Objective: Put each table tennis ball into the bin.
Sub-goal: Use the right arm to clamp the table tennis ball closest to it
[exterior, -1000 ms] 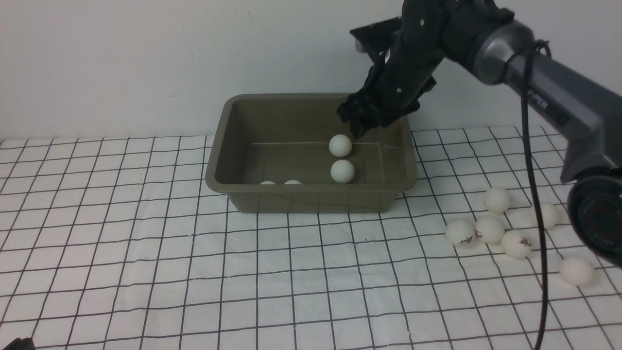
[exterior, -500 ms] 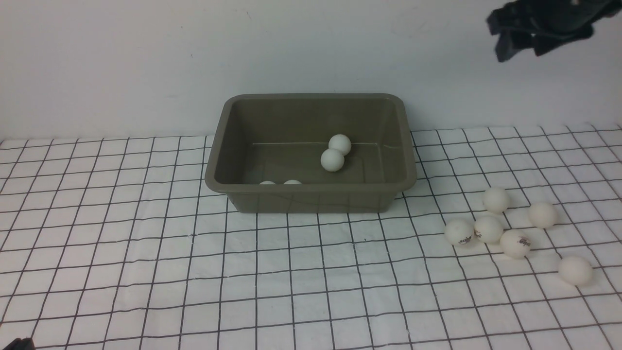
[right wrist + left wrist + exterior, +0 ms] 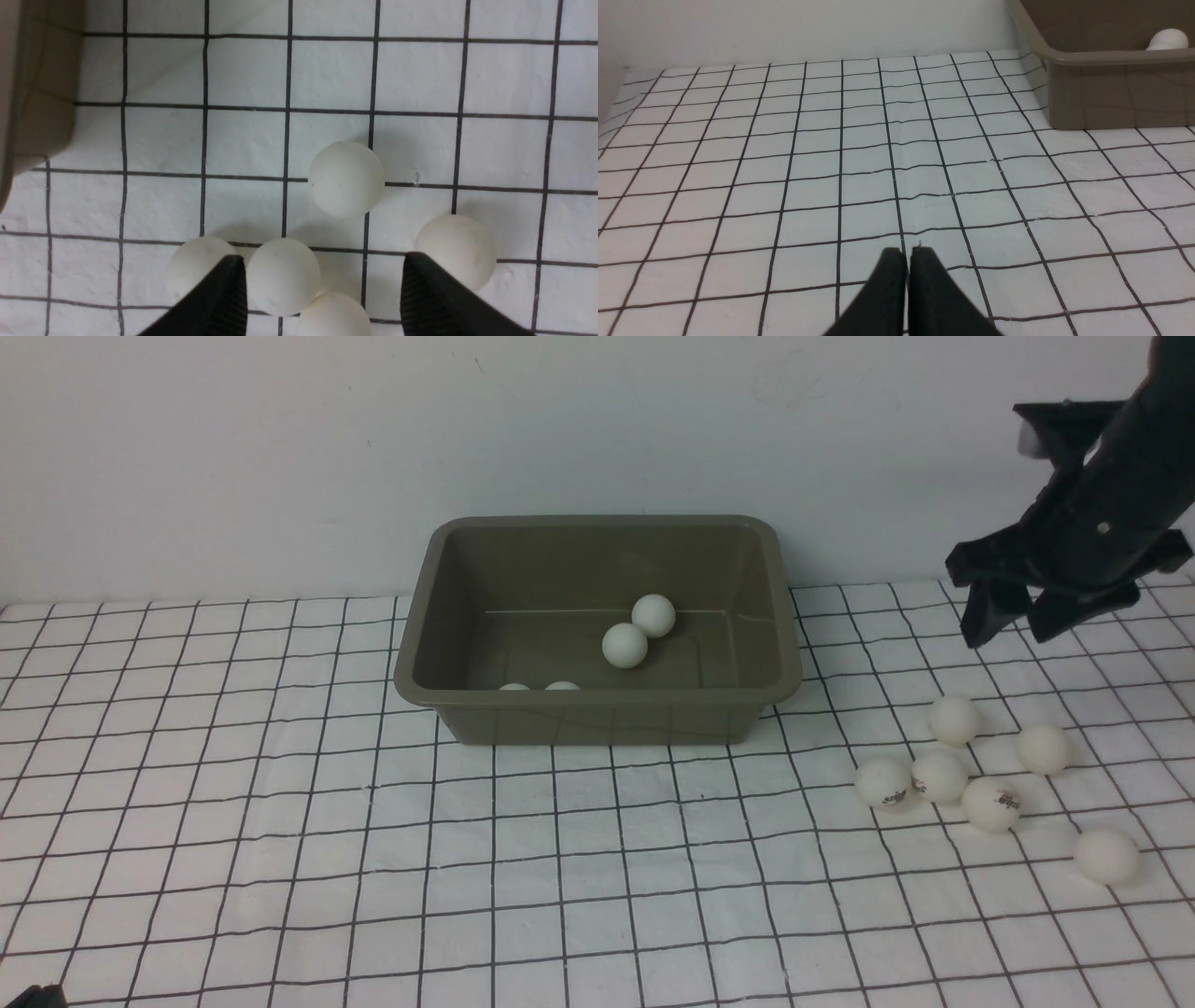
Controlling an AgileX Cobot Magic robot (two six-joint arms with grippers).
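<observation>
The olive-brown bin (image 3: 597, 721) stands at mid table. Two table tennis balls (image 3: 625, 645) touch each other inside it, and two more (image 3: 562, 686) peek over its near wall. Several white balls (image 3: 939, 776) lie loose on the checked cloth to its right. My right gripper (image 3: 1013, 635) hangs open above and behind that cluster, holding nothing. In the right wrist view its fingers (image 3: 322, 260) straddle the air over one ball (image 3: 282, 275), with others (image 3: 346, 178) around it. My left gripper (image 3: 908, 252) is shut and empty, low over the cloth, well left of the bin (image 3: 1111, 93).
A white wall rises just behind the bin. The checked cloth (image 3: 280, 803) covers the whole table. The bin's corner (image 3: 28, 93) shows at the edge of the right wrist view, a few squares from the loose balls.
My right arm left the bin, swung up and to the right, then came down over the loose balls. The ball dropped in the bin rolled left against its neighbour.
</observation>
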